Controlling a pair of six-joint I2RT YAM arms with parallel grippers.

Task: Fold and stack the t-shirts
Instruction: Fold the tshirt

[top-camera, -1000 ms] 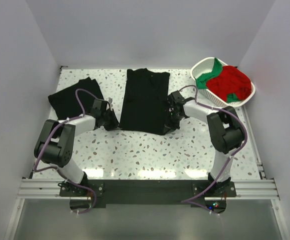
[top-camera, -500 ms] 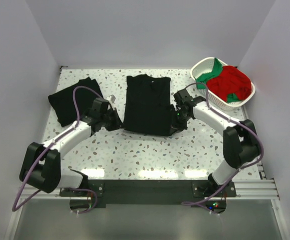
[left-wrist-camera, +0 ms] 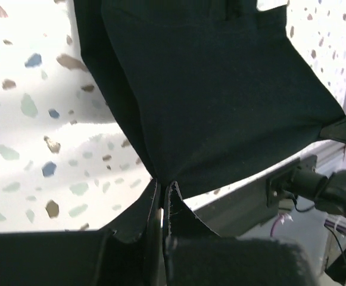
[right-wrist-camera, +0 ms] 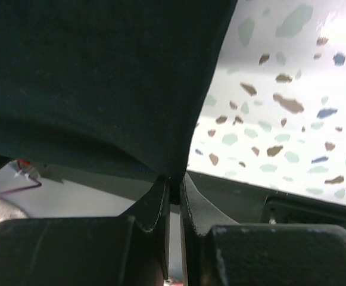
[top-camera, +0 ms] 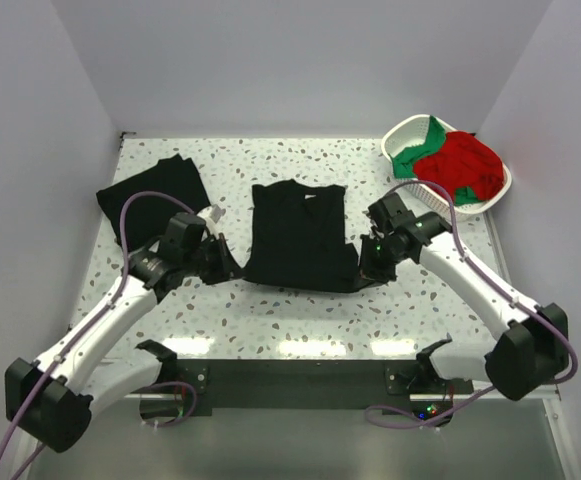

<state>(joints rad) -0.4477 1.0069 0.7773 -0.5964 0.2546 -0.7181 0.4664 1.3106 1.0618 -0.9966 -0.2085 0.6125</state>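
Note:
A black t-shirt (top-camera: 299,235) with a small white neck label lies in the middle of the table, its near edge lifted. My left gripper (top-camera: 232,270) is shut on its near left corner (left-wrist-camera: 161,173). My right gripper (top-camera: 362,277) is shut on its near right corner (right-wrist-camera: 171,173). Both hold the cloth stretched between them. A folded black t-shirt (top-camera: 153,197) lies at the far left. Red and green t-shirts (top-camera: 456,165) are heaped in the basket.
A white lattice basket (top-camera: 402,135) stands at the far right corner. The speckled table (top-camera: 300,315) ends at a metal rail (top-camera: 290,372) at the near edge. White walls close in the left, back and right.
Both grippers have drawn toward the near edge with the shirt's corners, dragging the black shirt nearer. The arms have stretched out and risen.

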